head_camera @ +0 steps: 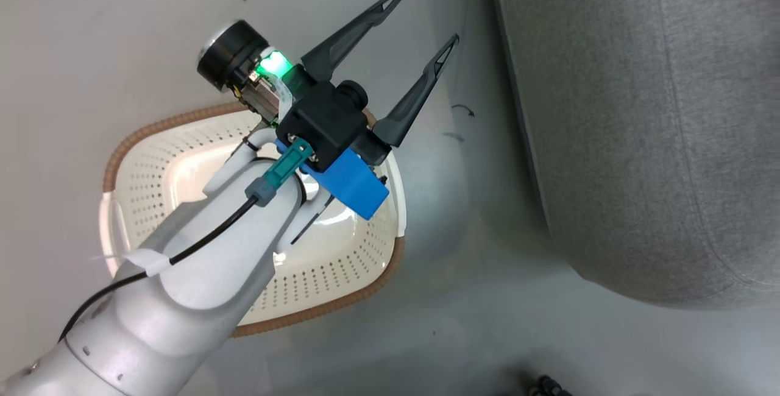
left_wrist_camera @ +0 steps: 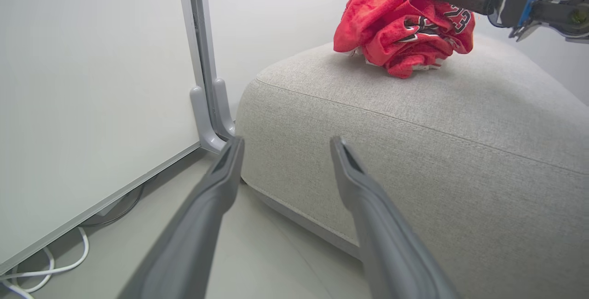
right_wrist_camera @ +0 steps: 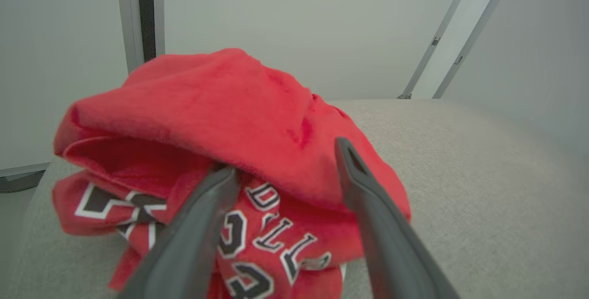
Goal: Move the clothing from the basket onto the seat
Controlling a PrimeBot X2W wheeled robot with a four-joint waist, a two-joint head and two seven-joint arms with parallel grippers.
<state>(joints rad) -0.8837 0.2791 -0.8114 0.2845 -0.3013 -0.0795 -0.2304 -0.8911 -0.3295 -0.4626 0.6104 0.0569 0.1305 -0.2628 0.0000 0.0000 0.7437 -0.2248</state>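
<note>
Reading the heap first: a black "23" edged in white shows on the clothing point(left_wrist_camera: 405, 27) in the left wrist view. In the right wrist view more black, white-edged letters and digits lie upside down across the lower folds (two together look like "LL", but creases break the word and I cannot read it whole).

The fabric is thin and bright red, crumpled into a rounded bundle. One smooth fold hoods the top and a little white trim peeks out at the bottom. It sits on top of the seat point(left_wrist_camera: 414, 129), a light grey cushion with rounded edges, near one end.

The right gripper point(right_wrist_camera: 285, 156) has its fingers spread apart, not closed on the cloth. One tip is tucked under the hooding fold and the other lies against the red surface. Seen from the left wrist, it reaches in roughly level from the upper right, a dark finger touching the top of the heap.

The left gripper point(head_camera: 428, 13) also stands wide apart, fingers pointing up and to the right in the head view, with a green light glowing at its wrist. Its pale forearm crosses above the basket point(head_camera: 152, 131), which stands on the floor point(head_camera: 463, 335) beside the seat, its perforated cream bottom showing under the arm.
</note>
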